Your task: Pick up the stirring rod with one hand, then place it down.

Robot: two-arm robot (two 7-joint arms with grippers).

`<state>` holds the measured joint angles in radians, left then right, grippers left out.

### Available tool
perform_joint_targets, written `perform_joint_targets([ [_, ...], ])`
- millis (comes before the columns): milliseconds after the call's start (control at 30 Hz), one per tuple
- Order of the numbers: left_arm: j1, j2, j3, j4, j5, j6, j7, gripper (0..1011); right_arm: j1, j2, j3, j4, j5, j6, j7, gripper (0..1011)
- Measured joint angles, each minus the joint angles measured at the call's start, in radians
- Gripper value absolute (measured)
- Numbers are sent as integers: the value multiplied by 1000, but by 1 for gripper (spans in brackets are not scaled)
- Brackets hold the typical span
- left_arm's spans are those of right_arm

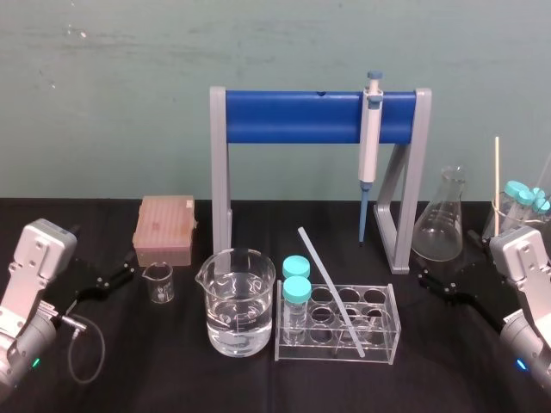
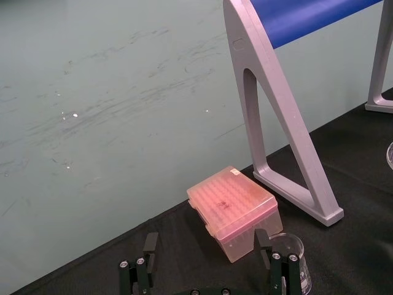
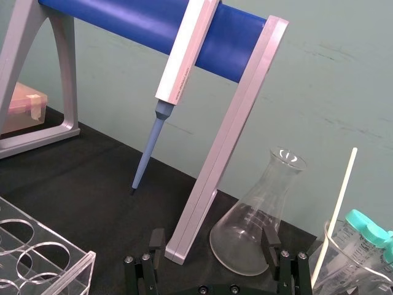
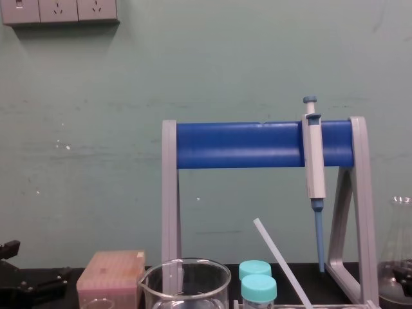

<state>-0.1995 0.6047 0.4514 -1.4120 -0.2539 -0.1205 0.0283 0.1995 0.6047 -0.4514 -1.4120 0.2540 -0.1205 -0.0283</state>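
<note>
Left gripper parked low at the left, fingers spread, holding nothing. Pink tip box and small beaker just ahead of it. Stirring rod well to its right, between both grippers, leaning tilted in the clear tube rack beside two teal-capped vials. Right gripper parked at the right, fingers spread, holding nothing. Conical flask just ahead of it.

The chest view's lower edge cuts off the stirring rod.

The stirring rod is whitish, the stand blue-and-grey, the tip box pink.
</note>
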Motion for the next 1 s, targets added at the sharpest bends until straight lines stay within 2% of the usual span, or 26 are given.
perform_joint_targets([
  [367, 0, 0, 0, 0, 0, 0, 0, 1000, 0, 0, 0, 0, 0, 0, 0, 1003],
  [467, 0, 0, 0, 0, 0, 0, 0, 1000, -7, 6, 14, -19, 20, 11, 30, 1003],
  [500, 0, 0, 0, 0, 0, 0, 0, 1000, -10, 8, 20, -27, 35, 17, 43, 1003],
  [567, 0, 0, 0, 0, 0, 0, 0, 1000, -19, 12, 44, -59, 99, 41, 96, 1003],
  [600, 0, 0, 0, 0, 0, 0, 0, 1000, -25, 15, 62, -85, 153, 65, 143, 1003],
  [667, 0, 0, 0, 0, 0, 0, 0, 1000, -29, 17, 77, -112, 206, 95, 188, 1003],
  [700, 0, 0, 0, 0, 0, 0, 0, 1000, -31, 20, 90, -138, 253, 124, 232, 1003],
  [733, 0, 0, 0, 0, 0, 0, 0, 1000, -31, 20, 90, -138, 253, 124, 232, 1003],
  [767, 0, 0, 0, 0, 0, 0, 0, 1000, -31, 22, 97, -158, 296, 153, 274, 1003],
  [833, 0, 0, 0, 0, 0, 0, 0, 1000, -29, 23, 103, -185, 341, 188, 329, 1003],
  [933, 0, 0, 0, 0, 0, 0, 0, 1000, -21, 21, 104, -208, 384, 230, 390, 1003],
  [1000, 0, 0, 0, 0, 0, 0, 0, 1000, -16, 19, 99, -215, 394, 244, 417, 1003],
])
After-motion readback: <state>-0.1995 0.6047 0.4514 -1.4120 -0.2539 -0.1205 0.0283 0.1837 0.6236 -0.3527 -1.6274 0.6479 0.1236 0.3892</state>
